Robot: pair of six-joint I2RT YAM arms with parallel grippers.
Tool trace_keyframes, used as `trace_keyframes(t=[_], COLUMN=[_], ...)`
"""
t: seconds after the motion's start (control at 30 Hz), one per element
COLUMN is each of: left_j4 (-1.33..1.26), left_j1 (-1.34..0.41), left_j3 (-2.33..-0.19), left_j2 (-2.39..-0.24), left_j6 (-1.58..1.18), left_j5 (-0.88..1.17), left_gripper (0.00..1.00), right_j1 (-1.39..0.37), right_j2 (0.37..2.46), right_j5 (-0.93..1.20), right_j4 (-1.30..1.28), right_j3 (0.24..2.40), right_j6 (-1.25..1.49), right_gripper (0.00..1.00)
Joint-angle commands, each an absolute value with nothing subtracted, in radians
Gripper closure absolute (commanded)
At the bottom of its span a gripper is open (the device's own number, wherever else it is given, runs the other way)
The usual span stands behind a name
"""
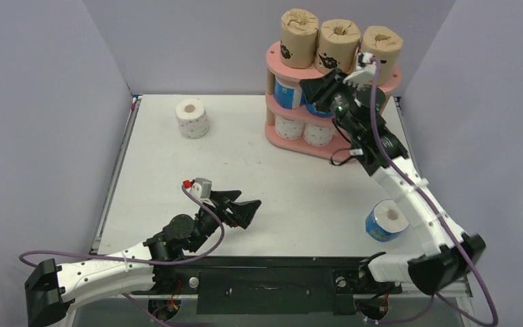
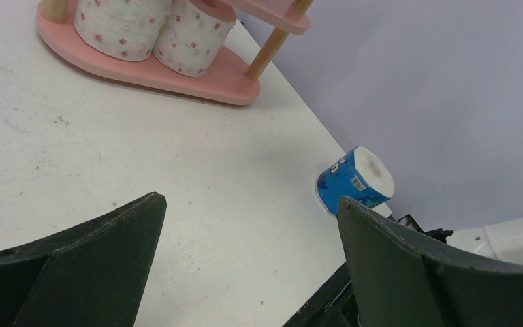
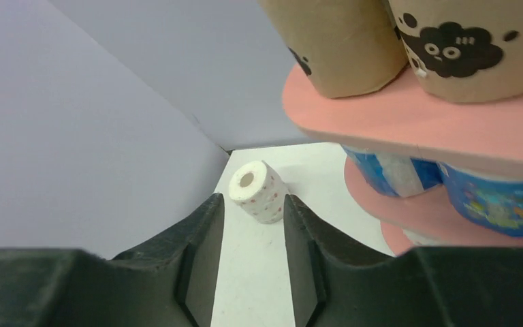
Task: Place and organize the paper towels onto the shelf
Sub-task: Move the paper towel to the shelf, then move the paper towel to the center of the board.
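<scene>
The pink shelf stands at the back right. Three brown rolls stand on its top board. Two blue rolls show on the middle board and two white dotted rolls on the bottom board. One white dotted roll stands loose on the table at the back left. One blue roll stands loose at the front right. My right gripper is open and empty, in front of the middle board. My left gripper is open and empty, well above the table's front middle.
In the right wrist view the loose white roll shows far off between my fingertips, with the shelf's top board at the right. In the left wrist view the loose blue roll stands near the table's edge. Grey walls enclose the table.
</scene>
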State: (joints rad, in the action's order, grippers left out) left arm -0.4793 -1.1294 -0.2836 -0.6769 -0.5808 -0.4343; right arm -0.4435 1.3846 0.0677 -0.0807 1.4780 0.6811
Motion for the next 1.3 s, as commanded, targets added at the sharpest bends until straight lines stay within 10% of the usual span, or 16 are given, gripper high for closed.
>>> trace_keyframes(t=[0.0, 0.37, 0.9, 1.27], left_j4=[-0.478, -0.381, -0.357, -0.264], left_j1=[-1.126, -1.126, -1.125, -1.126], left_j3=[-0.307, -0.342, -0.465, -0.457], left_j2=[-0.656, -0.696, -1.013, -0.993], left_j6=[-0.569, -0.617, -0.790, -0.935], left_j5=[-0.442, -0.509, -0.435, -0.504], left_gripper=[0.03, 0.04, 0.03, 0.04], right_j1=[-0.451, -0.519, -0.511, -0.345], right_j2=[1.144, 0.746, 0.573, 0.676], right_j5=[0.087, -0.188, -0.829, -0.731], right_j4=[-0.071, -0.406, -0.940, -1.029], right_j3=[1.298, 0.874, 0.803, 0.831], right_j6=[0.638, 0.633, 0.968, 0.928], right_gripper=[0.63, 0.60, 0.20, 0.12])
